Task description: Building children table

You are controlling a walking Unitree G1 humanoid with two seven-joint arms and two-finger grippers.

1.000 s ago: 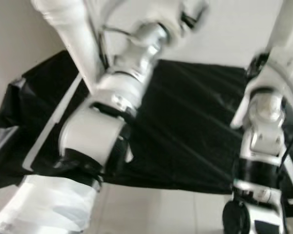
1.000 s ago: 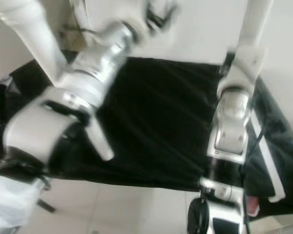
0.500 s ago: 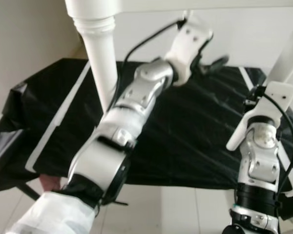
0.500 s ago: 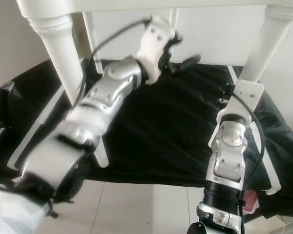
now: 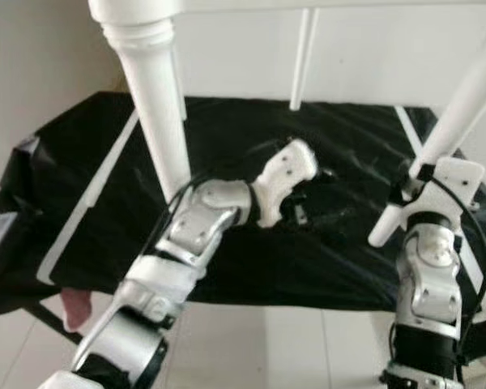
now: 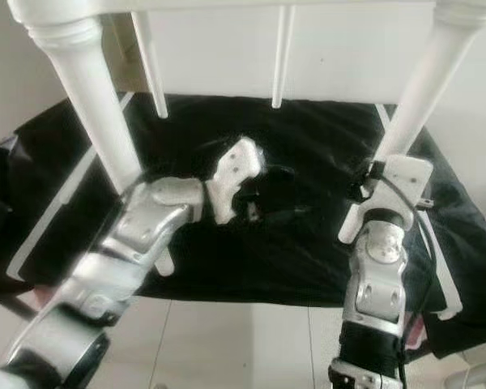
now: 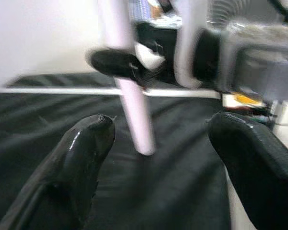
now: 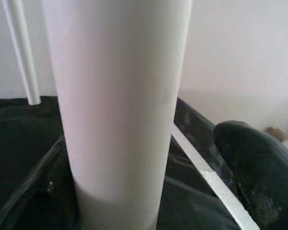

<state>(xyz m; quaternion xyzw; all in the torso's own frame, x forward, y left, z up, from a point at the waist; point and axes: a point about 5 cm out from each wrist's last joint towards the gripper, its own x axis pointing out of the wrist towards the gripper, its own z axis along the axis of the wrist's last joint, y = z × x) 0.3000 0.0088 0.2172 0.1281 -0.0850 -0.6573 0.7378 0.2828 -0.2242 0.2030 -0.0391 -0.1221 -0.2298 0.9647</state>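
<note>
Left eye view, from the left: thick front left leg (image 5: 158, 121) of the white children's table (image 5: 134, 10), planted upright on the black sheet (image 5: 340, 267) spread over a raised work table, likely laid down to protect paint during assembly. Table upright on all its legs, so probably late in the build.

Next, left arm (image 5: 202, 227) reaching under the tabletop, beside that leg but not touching it. Left pincer (image 7: 158, 134) spread wide over the sheet, holding nothing, aimed across at the far front leg; apparently free to help or to move on to a joint.

Further back, two slim rear legs (image 5: 304, 57) resting on the sheet.

Rightmost, front right leg (image 5: 462, 105), slanting in this view, with the right pincer (image 8: 144, 148) set around its lower part. Fingers on either side of the post, one finger (image 8: 252, 177) standing off from it with a gap, so spread rather than clamped. Probably placed low there to steady or turn the leg home.
</note>
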